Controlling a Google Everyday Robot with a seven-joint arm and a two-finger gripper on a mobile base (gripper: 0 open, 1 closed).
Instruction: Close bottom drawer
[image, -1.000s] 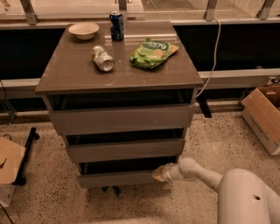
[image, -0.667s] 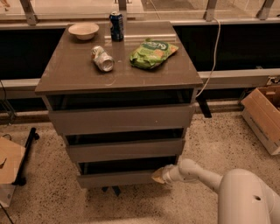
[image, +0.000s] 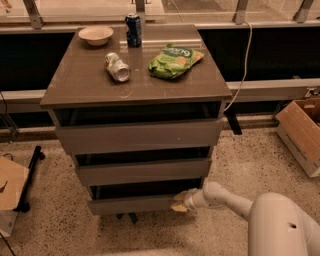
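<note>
The bottom drawer (image: 134, 204) sits lowest in the cabinet, under the front edge of the counter (image: 85, 87), its flat grey-brown front facing me with a dark gap showing above it. My claw (image: 181, 201) is at the right end of that front, touching it or just off it, below the counter's front right corner; the claw is open. My white arm (image: 227, 201) runs from the claw down to the lower right. Above the bottom drawer are the middle drawer (image: 142, 171) and the top drawer (image: 137, 136), each with a dark gap over its front too.

On the counter, a pale bowl (image: 96, 35) stands by the back left corner and a blue can (image: 133, 30) stands upright at the back edge near its middle. A silver can (image: 117, 67) lies on its side left of centre, and a green snack bag (image: 174, 61) lies right of centre, toward the back right corner. A white cable (image: 243, 60) hangs past the right edge, and a cardboard box (image: 302, 131) sits on the speckled floor well off to the right
</note>
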